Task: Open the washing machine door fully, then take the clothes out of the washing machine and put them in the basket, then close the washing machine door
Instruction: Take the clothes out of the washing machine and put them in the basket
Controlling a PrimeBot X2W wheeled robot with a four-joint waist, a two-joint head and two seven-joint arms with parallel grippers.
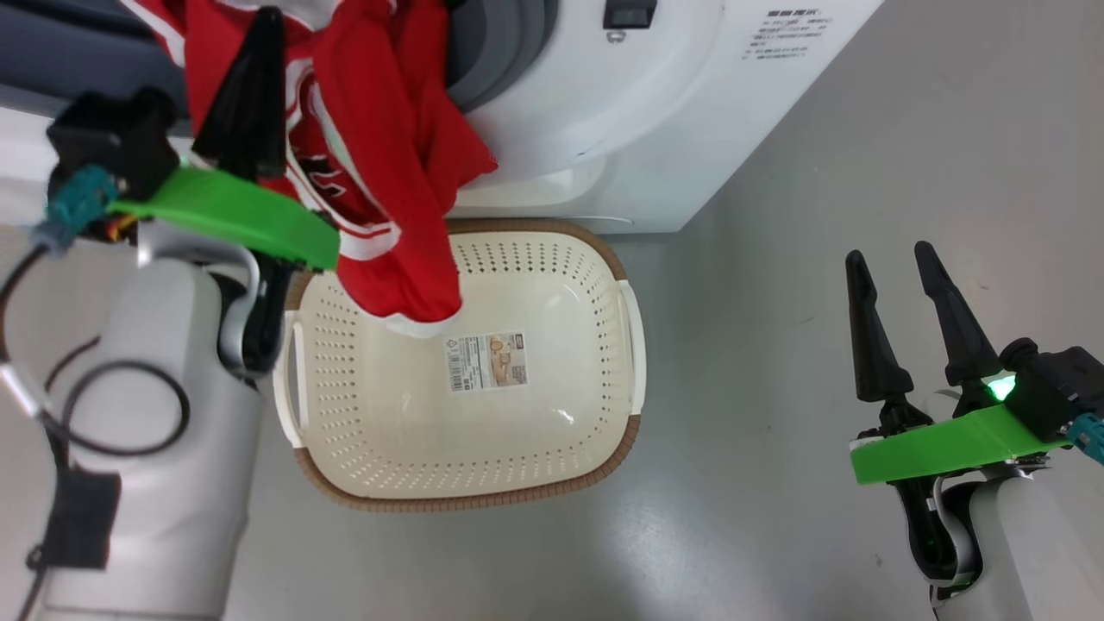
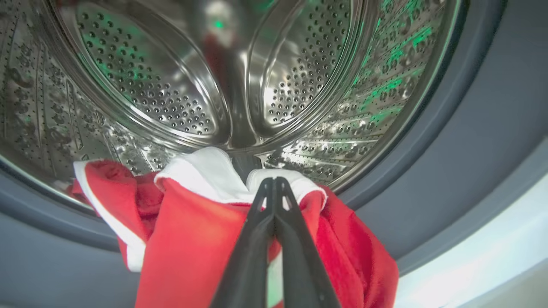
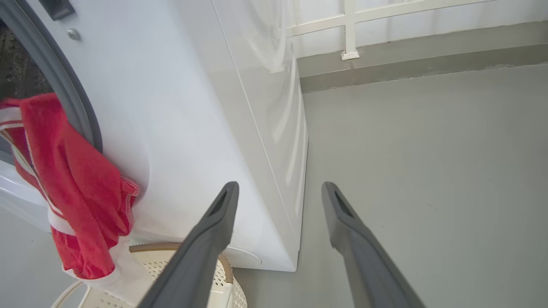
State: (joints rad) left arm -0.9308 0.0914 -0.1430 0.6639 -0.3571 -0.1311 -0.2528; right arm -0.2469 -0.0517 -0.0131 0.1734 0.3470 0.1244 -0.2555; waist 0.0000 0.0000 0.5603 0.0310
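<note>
Red clothes spill over the lower edge of the washing machine opening, with our left hand pinched tight on their white trim. Their tail hangs over the 11 o'clock corner of the basket. At the basket's 3 o'clock, well apart from it, our right hand is spread and empty above grey floor.
</note>
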